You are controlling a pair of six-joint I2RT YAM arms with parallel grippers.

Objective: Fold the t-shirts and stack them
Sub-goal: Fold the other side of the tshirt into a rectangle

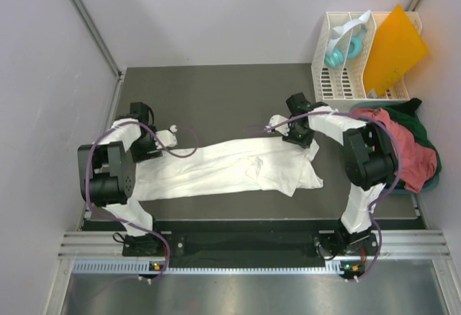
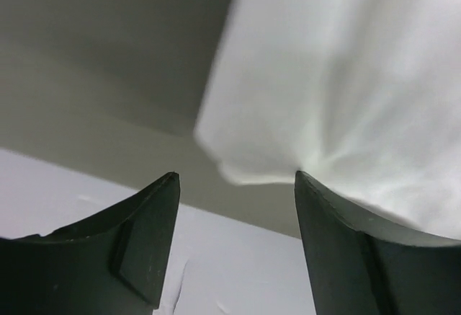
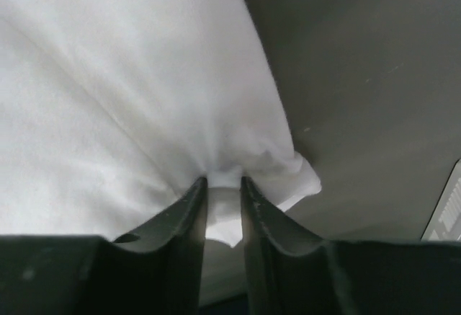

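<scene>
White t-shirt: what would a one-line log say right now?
white t-shirt spread on table | left gripper open | right gripper pinching its corner

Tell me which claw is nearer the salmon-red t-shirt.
Right. The right claw pinches the right end of the white t-shirt, with the salmon-red t-shirt further to its right. The left claw stands open at the white shirt's opposite end, much farther away.

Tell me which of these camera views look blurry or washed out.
Top external view: sharp and evenly lit, though the large white cloth t-shirt is bright enough to flatten its folds. Left wrist view: the shirt's edge is blurred, the dark jaws crisper. Right wrist view: cloth bright, creases readable, slightly soft.
</scene>
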